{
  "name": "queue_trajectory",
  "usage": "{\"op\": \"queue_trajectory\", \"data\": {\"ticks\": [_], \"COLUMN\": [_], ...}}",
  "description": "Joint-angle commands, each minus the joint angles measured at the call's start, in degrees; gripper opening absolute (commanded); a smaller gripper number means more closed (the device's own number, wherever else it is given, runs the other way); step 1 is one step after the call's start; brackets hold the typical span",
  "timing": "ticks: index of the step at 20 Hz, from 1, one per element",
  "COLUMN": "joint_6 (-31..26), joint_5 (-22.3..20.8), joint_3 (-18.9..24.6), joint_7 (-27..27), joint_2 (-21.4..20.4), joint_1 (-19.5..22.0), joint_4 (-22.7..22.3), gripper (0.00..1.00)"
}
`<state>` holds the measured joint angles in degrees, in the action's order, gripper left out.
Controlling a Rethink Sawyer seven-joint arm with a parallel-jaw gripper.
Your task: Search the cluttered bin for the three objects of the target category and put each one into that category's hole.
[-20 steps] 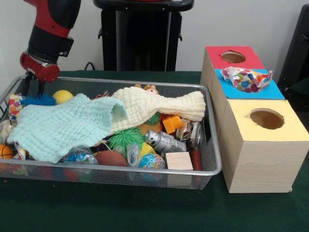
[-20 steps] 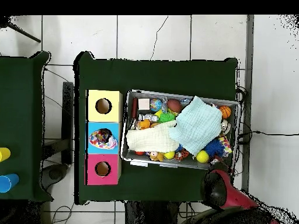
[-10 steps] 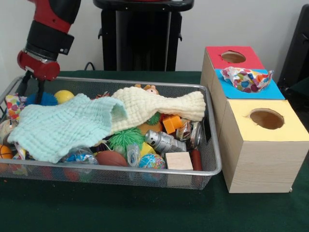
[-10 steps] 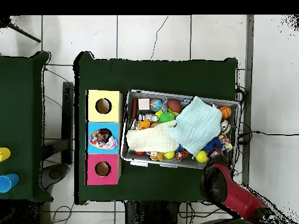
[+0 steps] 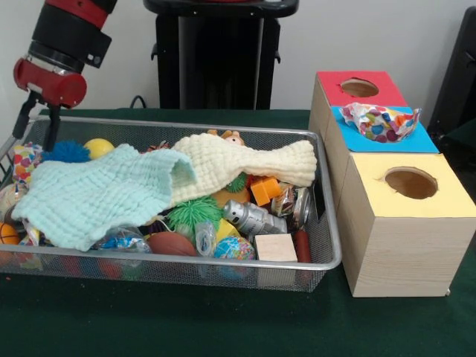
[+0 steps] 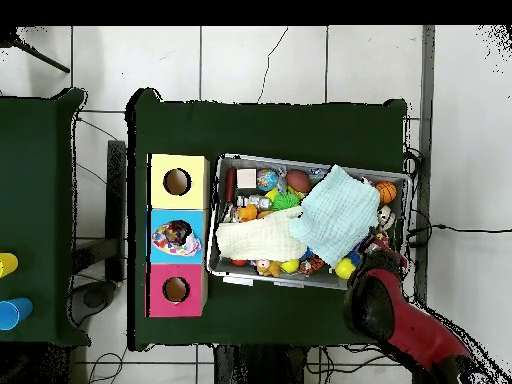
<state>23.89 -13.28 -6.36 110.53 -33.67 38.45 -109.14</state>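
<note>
three boxes; one dotted cloth (image 5: 381,122) on blue hole (image 6: 178,238). end effector (image 5: 33,125) released, empty, above bin (image 5: 327,245) corner.

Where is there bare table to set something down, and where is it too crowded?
Bare green table runs along the camera side of the wire basket and the yellow-topped box in the front view. The overhead view shows another free strip beyond the basket. Inside the basket it is packed with toys under the mint cloth and cream cloth.
</note>
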Motion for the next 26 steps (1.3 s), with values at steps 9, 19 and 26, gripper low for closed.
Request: {"op": "queue_trajectory", "data": {"ticks": [9,19,26], "joint_6": [0.0,2.2,0.2], "joint_5": [-1.0,1.4,-0.5], "joint_3": [8.9,7.0,7.0], "joint_7": [11.4,12.0,10.6], "joint_2": [5.5,8.9,7.0], "joint_1": [1.4,0.6,2.8], "joint_4": [0.0,0.4,1.0], "gripper": [1.0,1.0,1.0]}}
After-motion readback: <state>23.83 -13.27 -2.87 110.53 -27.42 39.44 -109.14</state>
